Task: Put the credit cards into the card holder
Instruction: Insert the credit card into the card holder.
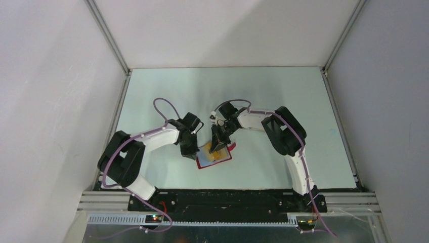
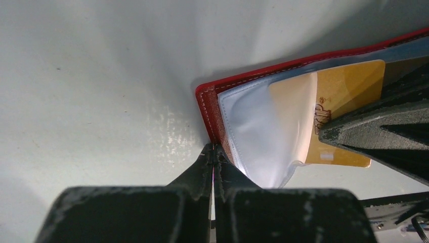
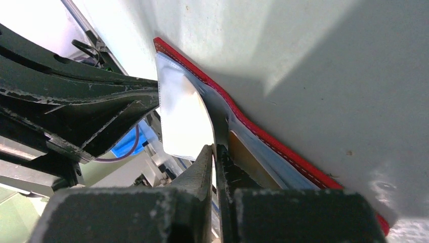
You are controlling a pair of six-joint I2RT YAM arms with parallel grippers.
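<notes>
Two arms meet over one open card holder [image 1: 203, 164], which lies flat on the table [image 1: 283, 101], about midway between the left and right edges and closer to the near edge than the far one. Its long axis runs roughly left to right, tilted a little so the right end sits farther back.

The left gripper [image 1: 195, 154] stands at the holder's left end. Its jaws are closed, and in the left wrist view the tips touch the red rim [image 2: 205, 101] at that corner. Whether they pinch the rim or only press on it cannot be told.

The right gripper [image 1: 217, 148] comes in from the far right, jaws shut on a gold credit card [image 2: 349, 86], seen edge-on between them in its own wrist view. The card lies over the holder's blue-grey inside with its leading part already under the clear sleeve [image 2: 258, 131] and the rest outside. The right arm is the nearer one to the card.

Everything seems to turn on one line: the sleeve's pocket lies leftward from the right gripper, toward the left gripper, and the card points that way. A push along that line looks like what seats it.
</notes>
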